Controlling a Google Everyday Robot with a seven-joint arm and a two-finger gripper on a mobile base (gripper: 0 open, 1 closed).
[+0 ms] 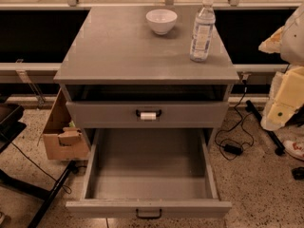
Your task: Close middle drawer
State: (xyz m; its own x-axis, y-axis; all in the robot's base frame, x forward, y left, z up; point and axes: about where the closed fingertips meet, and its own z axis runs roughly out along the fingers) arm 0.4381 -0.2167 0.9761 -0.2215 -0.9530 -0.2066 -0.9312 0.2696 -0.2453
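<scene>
The middle drawer (148, 207) is pulled far out of the grey cabinet (142, 51). Its inside is empty, and its flat grey front sits at the bottom of the view with a small plain black loop handle (148, 214). Above it, the drawer with a white tag on its handle (148, 114) stands slightly out, with a dark gap over it. My gripper (276, 115) is at the right edge on the pale arm, higher than the tagged drawer and well to the right of the cabinet, touching nothing.
A white bowl (161, 21) and a water bottle (202, 30) stand on the cabinet top. A cardboard box (64, 133) leans at the cabinet's left. Black cables and a power brick (232, 148) lie on the floor at the right. Black stand legs (47, 194) cross the floor at the left.
</scene>
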